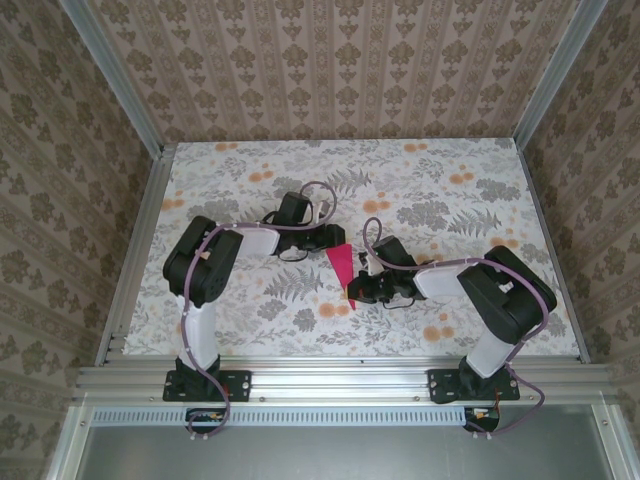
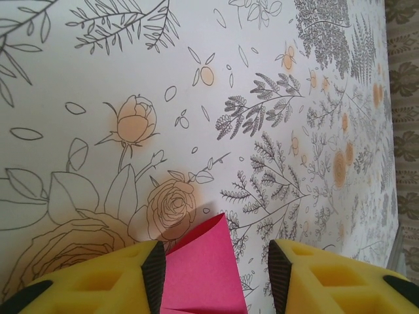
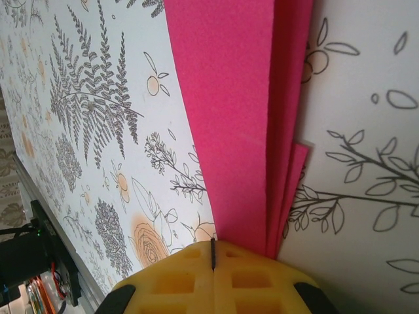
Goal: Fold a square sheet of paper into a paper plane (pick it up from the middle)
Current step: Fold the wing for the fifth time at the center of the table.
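The slim magenta-pink folded paper plane [image 1: 341,268] lies on the flowered tablecloth [image 1: 450,190]. The right gripper [image 3: 213,252] is shut and pressing down on top of it near its narrow tip, and the left gripper [image 2: 216,261] straddles its wide corner, jaws released. A one-sided tug now could fan or tear the layers.

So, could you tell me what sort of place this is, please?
Probably a purpose-built robot test booth rather than a home: an aluminium frame runs round it, wallpapered panels close three sides, and a floral tablecloth is spread flat inside.
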Controlling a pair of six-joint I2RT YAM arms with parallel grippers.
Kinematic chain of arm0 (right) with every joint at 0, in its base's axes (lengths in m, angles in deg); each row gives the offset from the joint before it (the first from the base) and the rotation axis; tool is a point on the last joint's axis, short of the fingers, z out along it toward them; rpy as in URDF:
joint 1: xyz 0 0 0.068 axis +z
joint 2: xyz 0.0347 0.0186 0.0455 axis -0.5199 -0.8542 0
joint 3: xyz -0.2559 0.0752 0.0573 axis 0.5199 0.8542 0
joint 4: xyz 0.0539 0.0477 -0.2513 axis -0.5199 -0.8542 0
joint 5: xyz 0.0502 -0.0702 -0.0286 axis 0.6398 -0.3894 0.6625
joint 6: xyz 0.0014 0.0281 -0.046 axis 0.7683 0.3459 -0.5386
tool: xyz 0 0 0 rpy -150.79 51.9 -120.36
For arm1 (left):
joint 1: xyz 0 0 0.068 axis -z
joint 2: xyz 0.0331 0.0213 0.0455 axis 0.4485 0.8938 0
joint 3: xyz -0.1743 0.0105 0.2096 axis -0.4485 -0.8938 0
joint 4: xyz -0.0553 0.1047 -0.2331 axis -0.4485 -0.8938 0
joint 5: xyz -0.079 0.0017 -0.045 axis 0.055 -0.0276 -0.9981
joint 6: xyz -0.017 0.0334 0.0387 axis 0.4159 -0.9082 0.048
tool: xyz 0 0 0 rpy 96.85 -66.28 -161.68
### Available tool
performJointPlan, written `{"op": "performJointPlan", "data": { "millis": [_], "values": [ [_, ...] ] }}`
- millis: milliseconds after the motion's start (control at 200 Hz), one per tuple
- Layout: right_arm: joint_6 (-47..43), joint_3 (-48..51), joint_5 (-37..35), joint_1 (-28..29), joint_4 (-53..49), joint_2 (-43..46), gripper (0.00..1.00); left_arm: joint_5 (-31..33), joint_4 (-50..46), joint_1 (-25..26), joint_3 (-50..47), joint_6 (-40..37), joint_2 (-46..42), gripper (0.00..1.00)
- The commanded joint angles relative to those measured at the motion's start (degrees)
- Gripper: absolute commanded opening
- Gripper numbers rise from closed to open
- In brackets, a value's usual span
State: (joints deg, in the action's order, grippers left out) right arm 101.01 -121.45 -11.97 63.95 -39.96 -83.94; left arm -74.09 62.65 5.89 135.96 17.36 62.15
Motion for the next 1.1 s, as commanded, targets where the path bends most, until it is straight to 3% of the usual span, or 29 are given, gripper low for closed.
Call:
{"op": "performJointPlan", "data": {
  "millis": [0, 370, 590, 740, 810, 865, 1015, 1100],
  "values": [
    [-1.48, 4.79, -1.86, 0.21, -14.23, -3.34, 0.0, -0.77, 0.69, -1.46, 1.64, -2.68, 1.83, 0.49],
    [-0.44, 4.95, -1.5, -0.19, -12.75, -3.29, 0.0, -2.96, -2.64, -4.01, 4.55, -5.57, 0.7, 0.5],
    [0.65, 2.07, -1.03, -0.14, -12.51, -1.88, 0.01, -1.86, -7.64, -3.9, 4.53, -4.86, -5.51, 0.5],
    [2.21, -1.02, 1.72, -0.1, -11.73, 5.59, 0.18, 6.12, -12.35, -1.77, 0.26, -3.15, -13.58, 0.54],
    [1.51, -2.28, -0.09, -0.27, -13.67, 11.0, 0.3, 10.25, -16.97, -0.66, -0.79, -2.59, -17.13, 0.55],
    [0.59, -2.85, -3.22, -0.77, -15.94, 15.44, 0.35, 15.58, -21.72, 0.58, -1.6, -0.73, -19.88, 0.62],
    [-1.39, -2.09, -13.37, -3.56, -22.02, 22.52, 0.42, 23.48, -36.26, 4.71, 2.0, 4.69, -20.9, 0.66],
    [-1.4, -0.47, -14.75, -6.1, -21.93, 23.77, 0.43, 25.66, -39.23, 8.78, 3.33, 7.69, -20.41, 0.67]
  ]
}}
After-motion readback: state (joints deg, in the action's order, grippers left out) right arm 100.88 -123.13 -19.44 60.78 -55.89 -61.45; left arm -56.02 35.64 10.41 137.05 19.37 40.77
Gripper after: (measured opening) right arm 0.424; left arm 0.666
